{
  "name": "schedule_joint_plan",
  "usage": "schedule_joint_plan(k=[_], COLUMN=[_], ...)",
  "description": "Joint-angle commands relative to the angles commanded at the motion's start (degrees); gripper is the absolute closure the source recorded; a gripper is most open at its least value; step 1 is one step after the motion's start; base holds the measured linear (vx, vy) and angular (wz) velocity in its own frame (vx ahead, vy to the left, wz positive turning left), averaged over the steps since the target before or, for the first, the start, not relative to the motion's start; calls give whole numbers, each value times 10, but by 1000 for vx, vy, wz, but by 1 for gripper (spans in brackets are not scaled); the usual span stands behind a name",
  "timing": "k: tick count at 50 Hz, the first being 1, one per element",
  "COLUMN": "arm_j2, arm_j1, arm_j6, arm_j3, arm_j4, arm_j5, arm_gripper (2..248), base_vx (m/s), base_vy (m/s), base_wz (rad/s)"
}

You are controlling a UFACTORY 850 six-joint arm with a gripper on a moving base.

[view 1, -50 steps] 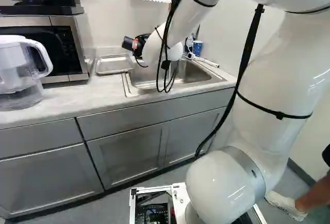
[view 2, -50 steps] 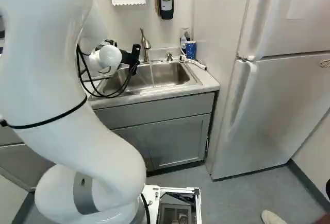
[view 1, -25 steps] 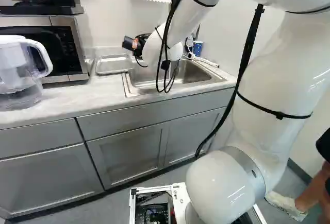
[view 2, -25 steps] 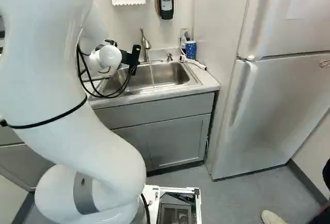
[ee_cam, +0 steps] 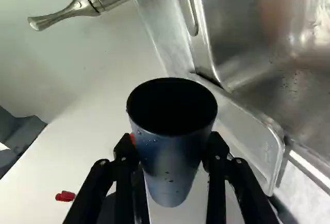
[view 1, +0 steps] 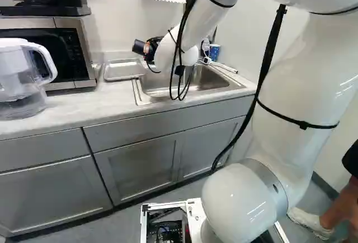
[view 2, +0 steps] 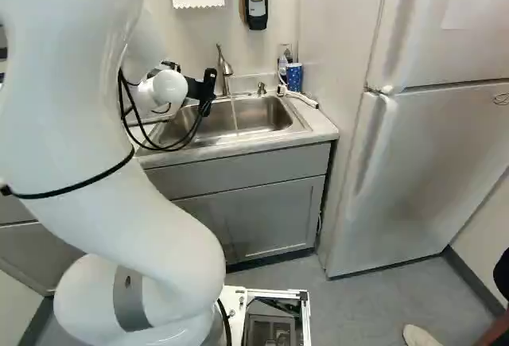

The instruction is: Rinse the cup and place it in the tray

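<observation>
In the left base view the gripper (view 1: 149,48) is at the end of the arm, above the counter's back, near the sink's left end. The wrist view shows the gripper (ee_cam: 172,149) shut on a dark blue cup (ee_cam: 169,170), one finger on each side. Water drops cling to the cup's outside, and its dark mouth faces the camera. Seen from the left base, the cup (view 1: 138,47) lies tilted on its side in the air. The shallow metal tray (view 1: 123,70) rests on the counter left of the sink; part of the tray (ee_cam: 252,139) shows beyond the cup.
A thin water stream (view 2: 234,114) falls from the faucet (view 2: 225,66) into the sink (view 2: 258,115). A microwave (view 1: 61,53) and a clear pitcher (view 1: 22,78) stand farther left on the counter. At the sink's right back corner stands a blue patterned cup (view 2: 294,77).
</observation>
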Motion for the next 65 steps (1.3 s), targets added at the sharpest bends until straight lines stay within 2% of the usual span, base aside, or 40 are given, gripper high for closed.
schedule_joint_plan(k=[65], arm_j2=[0], arm_j1=[0], arm_j6=[-388], arm_j3=[0], arm_j4=[0], arm_j5=[0], arm_gripper=[124], base_vx=[0], base_vy=[0], base_wz=[0])
